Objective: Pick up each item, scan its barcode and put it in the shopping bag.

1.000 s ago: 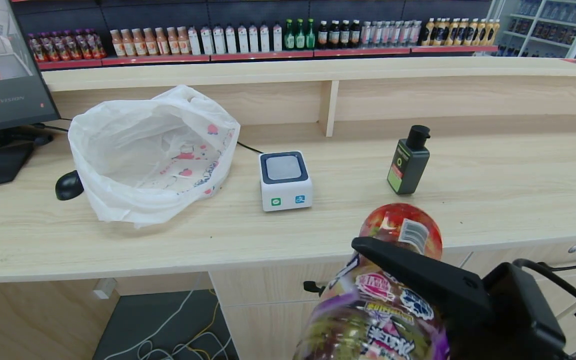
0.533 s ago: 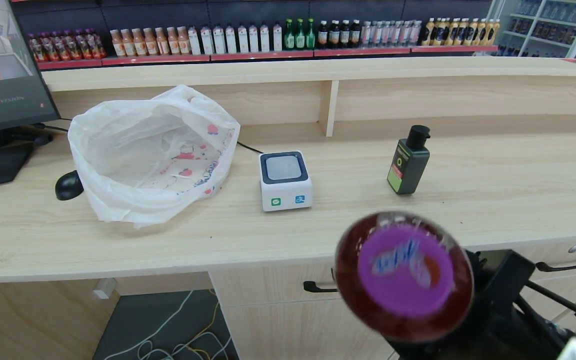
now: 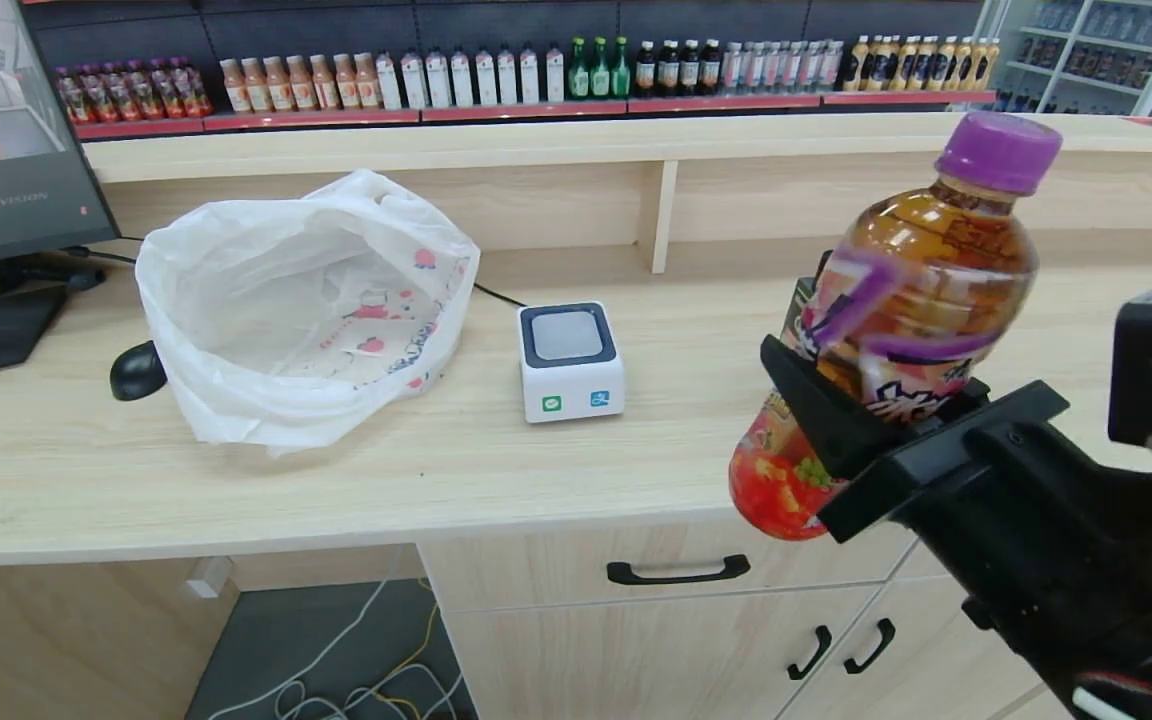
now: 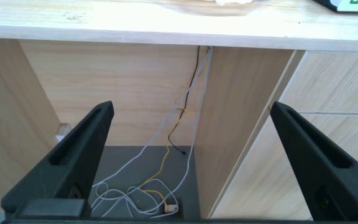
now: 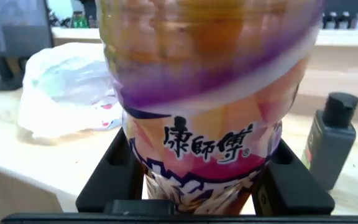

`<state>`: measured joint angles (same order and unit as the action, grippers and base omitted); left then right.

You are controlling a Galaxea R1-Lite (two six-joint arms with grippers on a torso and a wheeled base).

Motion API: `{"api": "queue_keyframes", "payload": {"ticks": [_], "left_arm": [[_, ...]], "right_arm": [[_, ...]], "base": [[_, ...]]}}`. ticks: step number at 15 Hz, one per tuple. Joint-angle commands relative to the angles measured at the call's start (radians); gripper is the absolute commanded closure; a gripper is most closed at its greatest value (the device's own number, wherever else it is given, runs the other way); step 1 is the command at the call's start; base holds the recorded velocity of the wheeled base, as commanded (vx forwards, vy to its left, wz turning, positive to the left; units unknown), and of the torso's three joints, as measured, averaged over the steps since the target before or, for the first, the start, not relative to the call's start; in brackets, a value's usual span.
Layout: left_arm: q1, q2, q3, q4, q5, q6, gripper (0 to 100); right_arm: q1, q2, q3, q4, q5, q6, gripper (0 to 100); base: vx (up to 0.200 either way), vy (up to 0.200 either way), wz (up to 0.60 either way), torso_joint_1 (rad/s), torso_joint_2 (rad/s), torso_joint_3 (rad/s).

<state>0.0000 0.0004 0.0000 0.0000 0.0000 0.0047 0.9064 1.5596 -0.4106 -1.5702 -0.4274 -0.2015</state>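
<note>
Though nearly upright, purple-capped amber bottle (image 3: 926, 250)

The right gripper (image 3: 911, 400) has swung the bottle (image 3: 921, 290) round. A second ago the bottle lay near the counter's (image 3: 436, 480) front edge, its red base pointing away and its barcode facing up. Half a second ago its purple cap (image 3: 998, 150) faced the head camera. Now the cap is on top, leaning toward the right, and the bottle stands nearly upright above the front edge, nearer the right end. It now covers most of the dark bottle (image 3: 798, 300) behind it. The gripper has turned too, its arm now reaching in from the right.
</note>
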Motion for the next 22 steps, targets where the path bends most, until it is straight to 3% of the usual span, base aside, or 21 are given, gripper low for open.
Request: {"api": "queue_keyframes", "payload": {"ticks": [1, 4, 5, 10, 16, 22], "left_arm": [[0.000, 0.000, 0.000, 0.000, 0.000, 0.000, 0], [0.000, 0.000, 0.000, 0.000, 0.000, 0.000, 0], [0.000, 0.000, 0.000, 0.000, 0.000, 0.000, 0], [0.000, 0.000, 0.000, 0.000, 0.000, 0.000, 0], [0.000, 0.000, 0.000, 0.000, 0.000, 0.000, 0], [0.000, 0.000, 0.000, 0.000, 0.000, -0.002, 0]], "right_arm": [[-0.095, 0.020, -0.004, -0.001, 0.003, 0.094, 100], [-0.156, 0.025, -0.027, 0.045, 0.021, 0.162, 100], [-0.192, 0.025, -0.053, 0.072, 0.072, 0.171, 100], [-0.268, 0.053, -0.094, 0.047, 0.081, 0.185, 100], [-0.281, 0.082, -0.131, 0.042, 0.081, 0.188, 100], [-0.291, 0.083, -0.137, 0.035, 0.081, 0.188, 100]], "base": [[0.000, 0.000, 0.00, 0.000, 0.00, 0.000], [0.000, 0.000, 0.00, 0.000, 0.00, 0.000], [0.000, 0.000, 0.00, 0.000, 0.00, 0.000], [0.000, 0.000, 0.00, 0.000, 0.00, 0.000], [0.000, 0.000, 0.00, 0.000, 0.00, 0.000], [0.000, 0.200, 0.00, 0.006, 0.00, -0.001]]}}
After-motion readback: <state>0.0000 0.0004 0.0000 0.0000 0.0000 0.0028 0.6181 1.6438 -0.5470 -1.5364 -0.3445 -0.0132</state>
